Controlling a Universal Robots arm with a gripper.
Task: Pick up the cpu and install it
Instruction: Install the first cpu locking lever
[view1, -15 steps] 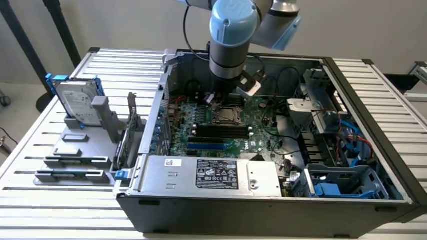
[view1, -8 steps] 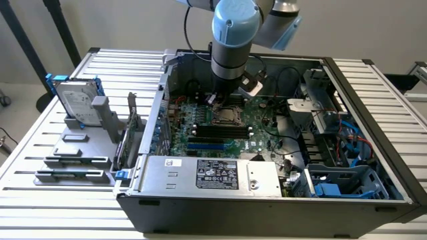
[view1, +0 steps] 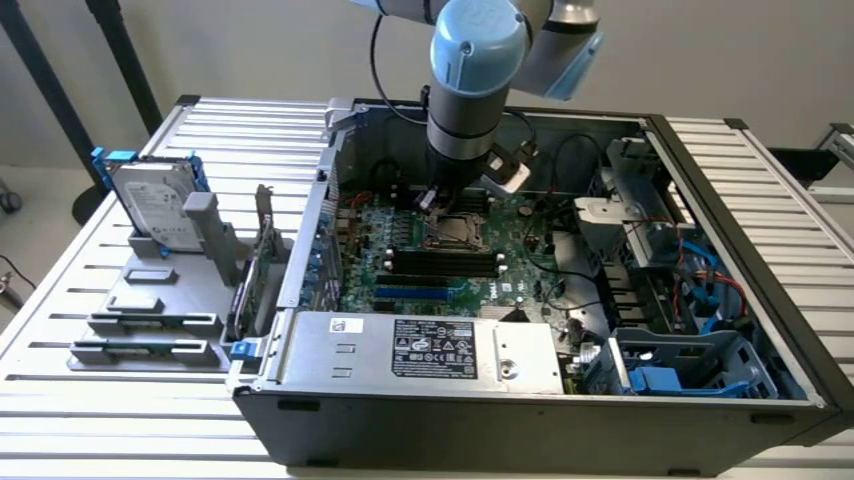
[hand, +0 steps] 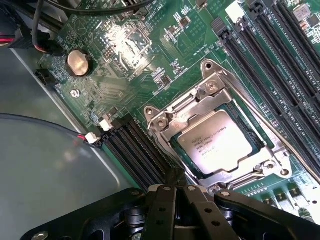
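In the exterior view, the open computer case (view1: 727, 190) holds a green circuit board (view1: 441, 255), with the gripper (view1: 447, 195) low over its socket. In the wrist view, the cpu (hand: 216, 141) sits in the socket (hand: 220, 137); the gripper (hand: 175, 187) beside it is clenched and empty.

My arm (view1: 467, 100) is a grey tube with light blue joint caps and a black cable alongside. My gripper (hand: 175, 192) is black, its linked bars fastened with round bolts.
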